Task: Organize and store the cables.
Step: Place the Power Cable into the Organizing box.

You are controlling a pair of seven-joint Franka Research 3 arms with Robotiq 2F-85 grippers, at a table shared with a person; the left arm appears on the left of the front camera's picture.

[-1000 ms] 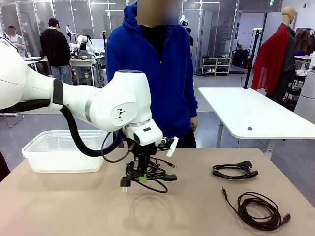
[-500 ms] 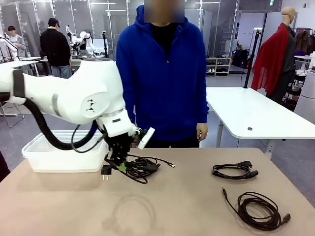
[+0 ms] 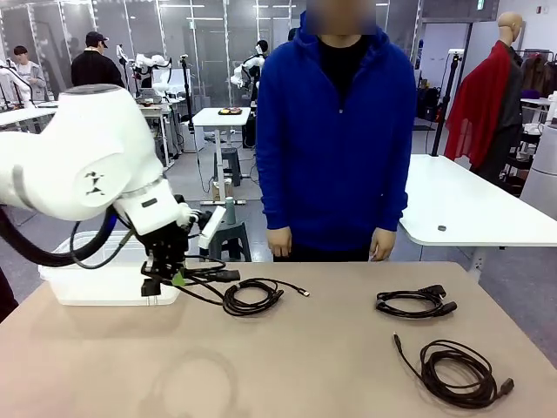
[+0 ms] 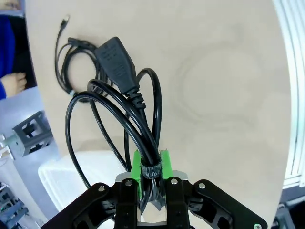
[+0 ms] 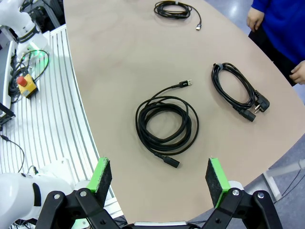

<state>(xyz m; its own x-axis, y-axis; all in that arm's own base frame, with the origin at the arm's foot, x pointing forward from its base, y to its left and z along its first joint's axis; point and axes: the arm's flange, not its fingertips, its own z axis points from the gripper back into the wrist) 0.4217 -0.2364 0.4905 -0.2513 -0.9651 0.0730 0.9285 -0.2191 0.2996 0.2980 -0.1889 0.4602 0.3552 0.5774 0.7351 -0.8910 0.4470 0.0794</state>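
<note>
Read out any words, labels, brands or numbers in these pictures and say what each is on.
No text reads as words or numbers.
Emblem on the left arm: a dark mark, no letters.
Sign near the ceiling: too small to read.
Strap round the cable: marks too blurred to read.

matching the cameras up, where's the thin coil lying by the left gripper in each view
Front: thin coil on the table, just right of the left gripper.
Left wrist: coil upper left, beyond the held cable.
Right wrist: coil at the top edge, centre.
Shared: the person's hand past the table edge near it.
</note>
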